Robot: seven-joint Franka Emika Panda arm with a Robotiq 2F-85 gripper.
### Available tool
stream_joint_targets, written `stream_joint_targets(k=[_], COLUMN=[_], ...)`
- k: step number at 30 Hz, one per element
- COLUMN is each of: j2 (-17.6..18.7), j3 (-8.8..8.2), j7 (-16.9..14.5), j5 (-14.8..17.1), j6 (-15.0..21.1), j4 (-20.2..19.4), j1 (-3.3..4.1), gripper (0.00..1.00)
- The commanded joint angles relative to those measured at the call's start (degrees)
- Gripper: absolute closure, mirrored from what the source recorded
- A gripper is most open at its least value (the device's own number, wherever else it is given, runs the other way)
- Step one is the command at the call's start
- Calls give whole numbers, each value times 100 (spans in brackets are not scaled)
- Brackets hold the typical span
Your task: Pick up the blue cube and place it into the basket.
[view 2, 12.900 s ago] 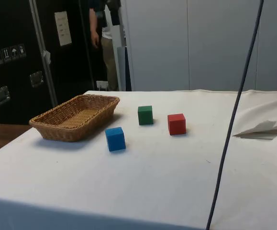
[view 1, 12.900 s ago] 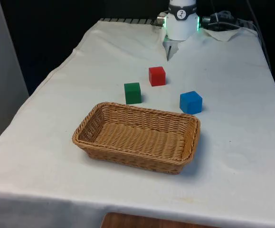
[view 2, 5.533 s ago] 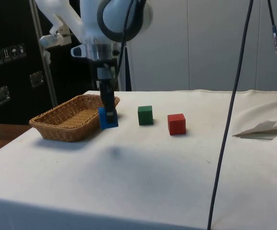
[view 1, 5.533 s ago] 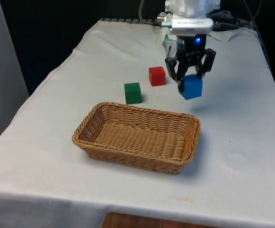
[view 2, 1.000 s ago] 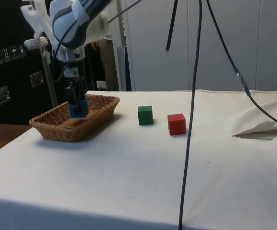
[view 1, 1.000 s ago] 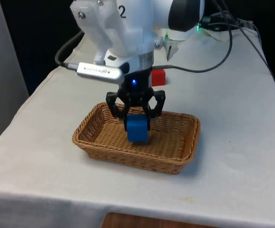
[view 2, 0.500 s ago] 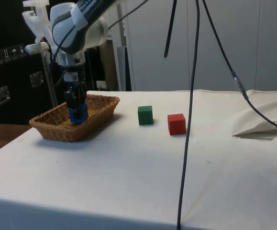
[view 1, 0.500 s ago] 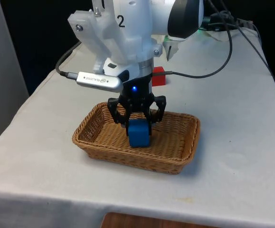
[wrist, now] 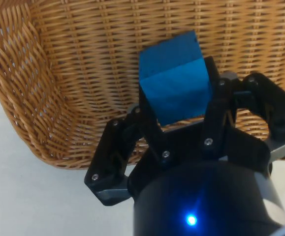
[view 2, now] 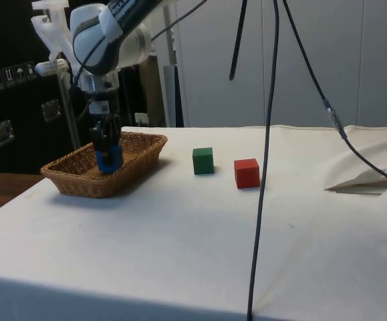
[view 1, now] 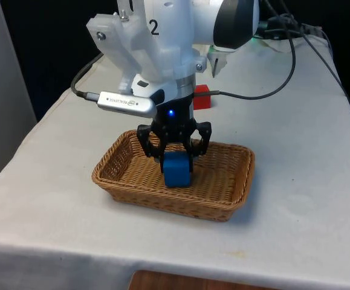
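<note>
Front view | pincer (view 1: pixel 176 162) clamps blue cube (view 1: pixel 177 168) | inside basket (view 1: pixel 226 201)

No readable text appears on the cubes, basket or table.

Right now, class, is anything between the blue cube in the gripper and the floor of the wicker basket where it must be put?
Nothing visible is in the way. The black two-finger gripper holds the blue cube low inside the rectangular wicker basket, and the woven floor around the cube is bare. Whether the cube touches the floor yet cannot be told.
</note>
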Motion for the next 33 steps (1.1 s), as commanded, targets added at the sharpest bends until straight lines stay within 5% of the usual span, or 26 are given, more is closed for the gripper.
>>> stream_joint_targets(k=[1,10,11,13,14,20,33], j2=[6,6,6,0,0,0,-178], j3=[6,6,6,0,6,0,-34], j7=[-6,0,0,0,0,0,57], j5=[6,0,0,0,0,0,-29], j6=[0,0,0,-6,0,0,-178], j4=[0,0,0,0,0,0,34], j1=[0,0,0,0,0,0,29], gripper=[100,98,92,65,65,3,0])
